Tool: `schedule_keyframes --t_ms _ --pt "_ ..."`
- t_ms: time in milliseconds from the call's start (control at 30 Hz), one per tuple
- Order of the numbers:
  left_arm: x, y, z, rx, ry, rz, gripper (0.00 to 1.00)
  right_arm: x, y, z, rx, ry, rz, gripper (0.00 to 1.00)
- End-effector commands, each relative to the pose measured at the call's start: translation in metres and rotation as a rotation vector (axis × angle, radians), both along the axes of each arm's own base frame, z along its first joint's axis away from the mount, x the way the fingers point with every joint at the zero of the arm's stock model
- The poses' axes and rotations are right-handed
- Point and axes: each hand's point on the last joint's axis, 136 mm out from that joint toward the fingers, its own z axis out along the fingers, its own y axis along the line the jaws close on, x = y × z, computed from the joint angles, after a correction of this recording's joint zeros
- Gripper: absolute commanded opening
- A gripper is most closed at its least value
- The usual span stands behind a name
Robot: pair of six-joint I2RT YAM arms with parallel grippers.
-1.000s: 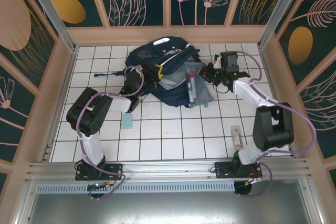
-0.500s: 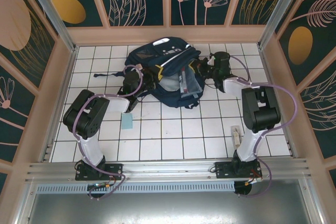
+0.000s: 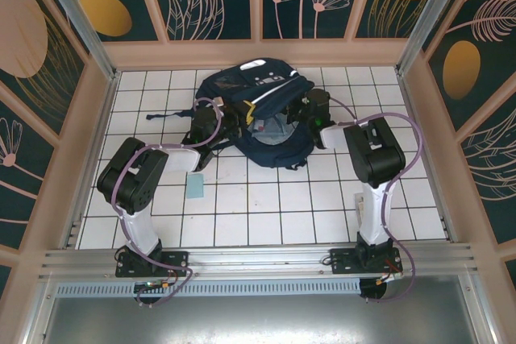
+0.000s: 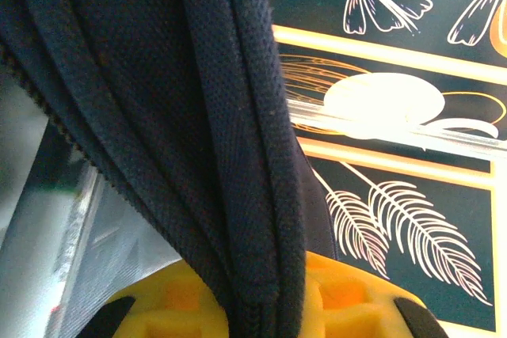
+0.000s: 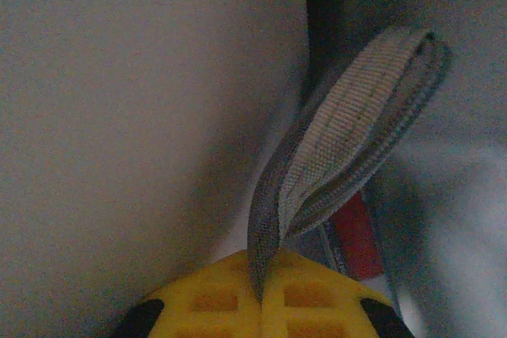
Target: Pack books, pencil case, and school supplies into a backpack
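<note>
The navy backpack point(image 3: 258, 90) lies at the back middle of the tiled floor with its opening held up. My left gripper point(image 3: 231, 122) is shut on the backpack's dark fabric edge point(image 4: 238, 156), pinched between the yellow fingers point(image 4: 158, 306). My right gripper point(image 3: 297, 113) reaches into the opening from the right. It is shut on the grey webbing loop point(image 5: 348, 116) of the pencil case, with a red pen point(image 5: 356, 237) beside it. Pale grey material point(image 3: 268, 128) shows in the opening. The books are hidden.
A small light-blue flat piece point(image 3: 195, 187) lies on the tiles in front of the left arm. The backpack's dark straps point(image 3: 173, 113) trail to the left. Wooden walls point(image 3: 258, 52) close in the floor on three sides.
The right gripper has swung left with the pencil case, from beside the backpack's right side into its opening. The left gripper has kept its hold and barely moved.
</note>
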Motion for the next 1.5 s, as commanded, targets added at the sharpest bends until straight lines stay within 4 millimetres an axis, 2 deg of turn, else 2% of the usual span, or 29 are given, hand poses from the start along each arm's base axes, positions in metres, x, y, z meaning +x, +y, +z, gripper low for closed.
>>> schedule_keyframes --t_ms 0,100,200,333,367,500,533,633,767,800,967,1167,1333,1467 --pt "-0.023 -0.022 0.101 -0.122 -0.285 -0.128 0.00 0.030 -0.007 0.026 0.041 -0.094 -0.128 0.00" --pt "-0.024 -0.023 0.105 -0.126 -0.286 -0.127 0.00 0.043 0.007 0.021 0.093 -0.115 -0.103 0.00" --pt "-0.024 -0.022 0.107 -0.125 -0.287 -0.119 0.00 0.048 0.020 0.010 0.076 -0.120 -0.085 0.00" --pt "-0.025 -0.022 0.107 -0.125 -0.279 -0.122 0.00 0.045 0.014 0.006 -0.050 -0.163 -0.084 0.02" --pt "-0.025 -0.022 0.107 -0.126 -0.278 -0.121 0.00 0.044 0.012 0.009 -0.075 -0.177 -0.077 0.06" --pt "-0.020 -0.022 0.101 -0.114 -0.267 -0.106 0.00 0.038 0.014 0.010 -0.164 -0.170 0.032 0.54" --pt "-0.018 -0.022 0.099 -0.115 -0.264 -0.103 0.00 0.033 0.013 0.011 -0.168 -0.170 0.044 0.62" --pt "-0.009 -0.021 0.095 -0.122 -0.261 -0.085 0.00 0.015 0.005 0.013 -0.185 -0.163 0.079 0.70" --pt "0.001 -0.017 0.082 -0.118 -0.243 -0.052 0.00 -0.009 -0.012 0.013 -0.297 -0.133 0.120 0.71" --pt "0.006 -0.018 0.093 -0.129 -0.264 -0.049 0.00 -0.016 -0.018 0.014 -0.336 -0.133 0.129 0.71" --pt "0.012 -0.020 0.094 -0.130 -0.273 -0.043 0.00 -0.046 -0.048 0.012 -0.550 -0.136 0.185 0.72" --pt "0.014 -0.019 0.092 -0.127 -0.274 -0.033 0.00 -0.093 -0.051 0.000 -0.634 -0.094 0.290 0.69" --pt "0.013 -0.018 0.089 -0.120 -0.272 -0.033 0.00 -0.125 -0.059 0.011 -0.702 -0.101 0.279 0.67" --pt "0.012 -0.017 0.076 -0.080 -0.259 -0.027 0.00 -0.145 -0.071 0.029 -0.818 -0.138 0.266 0.69"
